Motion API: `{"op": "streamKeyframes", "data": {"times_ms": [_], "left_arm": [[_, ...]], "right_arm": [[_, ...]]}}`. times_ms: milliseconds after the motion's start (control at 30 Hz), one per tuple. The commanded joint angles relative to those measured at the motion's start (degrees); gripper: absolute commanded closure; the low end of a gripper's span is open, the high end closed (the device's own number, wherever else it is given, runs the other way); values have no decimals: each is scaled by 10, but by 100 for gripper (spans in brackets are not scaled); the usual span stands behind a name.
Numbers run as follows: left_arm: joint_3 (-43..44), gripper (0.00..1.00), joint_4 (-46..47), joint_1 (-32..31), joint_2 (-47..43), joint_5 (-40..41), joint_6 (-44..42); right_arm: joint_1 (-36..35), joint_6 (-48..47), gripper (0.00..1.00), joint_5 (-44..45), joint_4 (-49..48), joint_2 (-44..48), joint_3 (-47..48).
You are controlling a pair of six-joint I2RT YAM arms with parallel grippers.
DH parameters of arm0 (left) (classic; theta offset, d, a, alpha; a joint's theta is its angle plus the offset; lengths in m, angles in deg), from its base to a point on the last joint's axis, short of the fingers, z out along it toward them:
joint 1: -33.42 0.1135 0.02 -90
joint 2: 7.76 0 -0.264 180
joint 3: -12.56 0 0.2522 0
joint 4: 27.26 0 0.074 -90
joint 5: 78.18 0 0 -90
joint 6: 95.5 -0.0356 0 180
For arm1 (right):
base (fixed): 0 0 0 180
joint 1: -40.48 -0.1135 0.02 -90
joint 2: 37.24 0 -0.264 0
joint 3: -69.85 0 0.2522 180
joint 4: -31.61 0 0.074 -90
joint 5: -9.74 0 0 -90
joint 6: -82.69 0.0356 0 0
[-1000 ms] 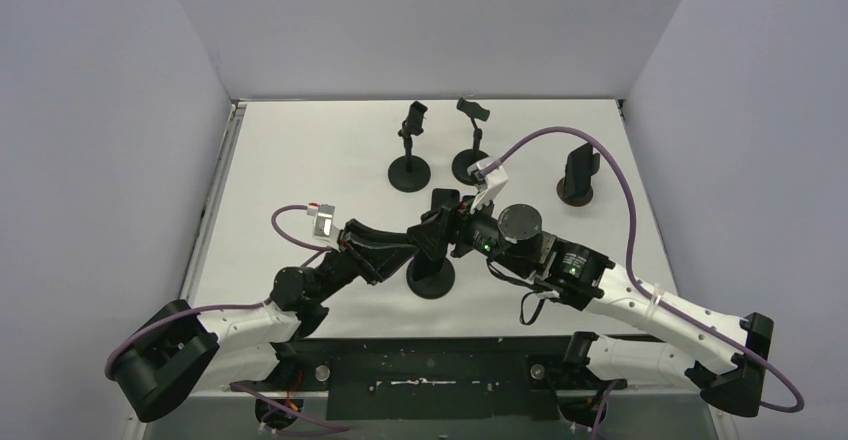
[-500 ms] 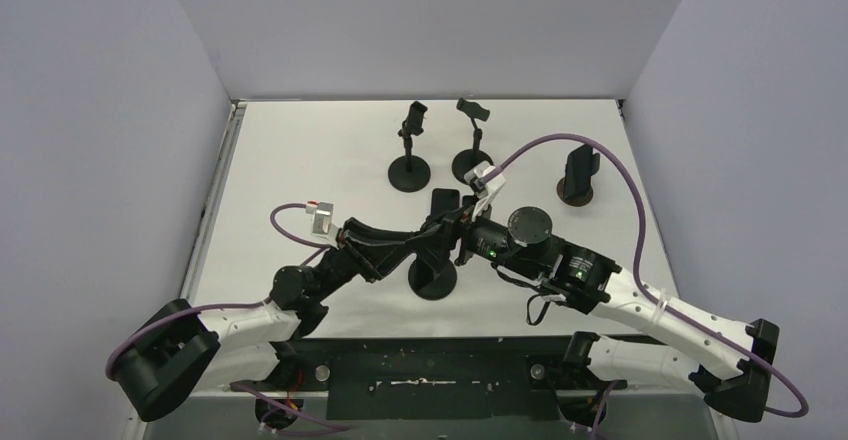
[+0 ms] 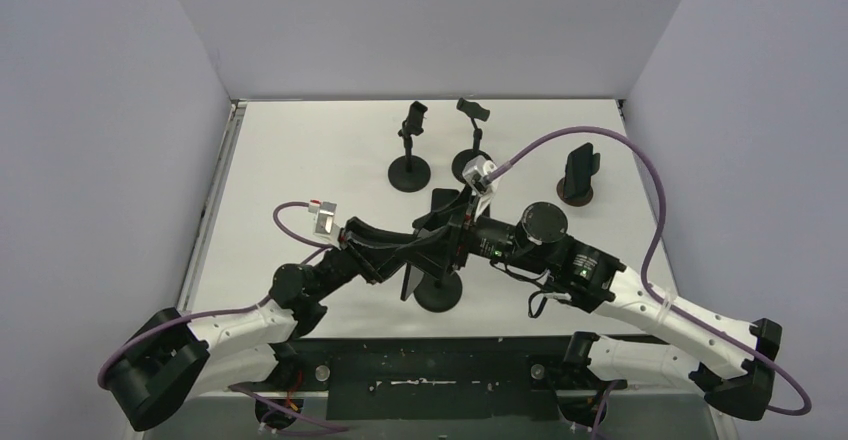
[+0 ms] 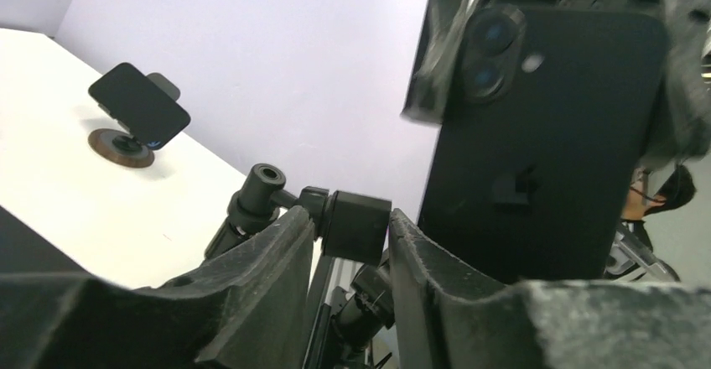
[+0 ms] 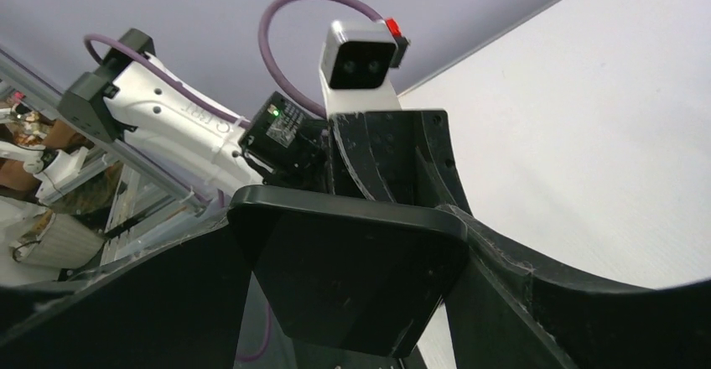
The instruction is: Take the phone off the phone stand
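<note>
Item: phone (image 5: 352, 285), table centre, standing on edge. Your right gripper (image 5: 348, 243) pinches it across its width, a hold that should let it draw off without twisting.
Item: phone stand (image 3: 440, 295), base just at 6 o'clock of the phone. Your left gripper (image 4: 352, 235) is opening around its neck joint, likely after anchoring it against the pull. Whether the phone has cleared the cradle cannot be told.
Item: spare stands (image 3: 409, 172), at 12 o'clock.
</note>
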Motion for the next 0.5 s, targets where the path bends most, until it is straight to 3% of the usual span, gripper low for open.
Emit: {"op": "streamKeyframes", "data": {"times_ms": [0,167,233,300,467], "left_arm": [[20,59,-60,-3,-32,-12,-22],[26,32,-104,-3,-85,9,-35],[37,8,-148,-3,-116,17,-53],[50,3,-209,-2,-156,29,-84],[92,3,-408,1,-284,118,-190]], "right_arm": [[-3,-6,100,-8,-62,2,67],[-2,-24,100,2,-32,-12,112],[-2,-33,100,11,-16,-19,138],[-1,-42,100,22,-3,-24,159],[2,-50,100,72,36,-40,206]]}}
